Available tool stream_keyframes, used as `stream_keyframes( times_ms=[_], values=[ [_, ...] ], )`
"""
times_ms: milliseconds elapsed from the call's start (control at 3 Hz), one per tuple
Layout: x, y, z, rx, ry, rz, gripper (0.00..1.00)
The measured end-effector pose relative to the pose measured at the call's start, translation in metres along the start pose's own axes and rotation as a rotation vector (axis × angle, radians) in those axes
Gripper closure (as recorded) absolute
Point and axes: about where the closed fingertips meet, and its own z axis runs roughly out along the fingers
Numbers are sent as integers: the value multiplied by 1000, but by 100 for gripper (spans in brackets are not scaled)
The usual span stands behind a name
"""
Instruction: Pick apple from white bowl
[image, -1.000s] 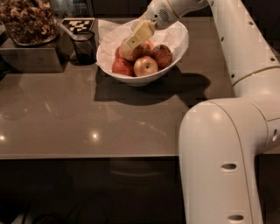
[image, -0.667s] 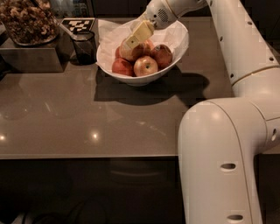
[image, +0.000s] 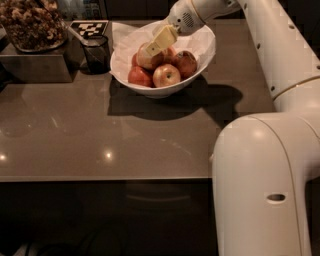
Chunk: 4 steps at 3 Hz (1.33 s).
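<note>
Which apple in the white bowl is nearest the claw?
The largest, pale yellow-orange apple at the pile's back left, right under the claw; the smaller apples lie farther off.

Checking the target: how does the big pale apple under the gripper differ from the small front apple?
The big apple is larger and sits atop the pile; the small apple lies lower, by the front rim. The gripper is at the big apple; the small apple lies free. Only the small apple shows its stem dimple. Both lie in the white bowl.
</note>
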Motion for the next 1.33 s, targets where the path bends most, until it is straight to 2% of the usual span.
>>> stream_keyframes(
  times_ms=[333, 667, 1000, 1333],
  values=[
    [6, 1, -1, 12, 9, 12, 29],
    [18, 7, 4, -5, 42, 4, 29],
    [19, 7, 7, -12, 39, 4, 29],
    [23, 7, 15, -25, 30, 12, 35]
  ],
)
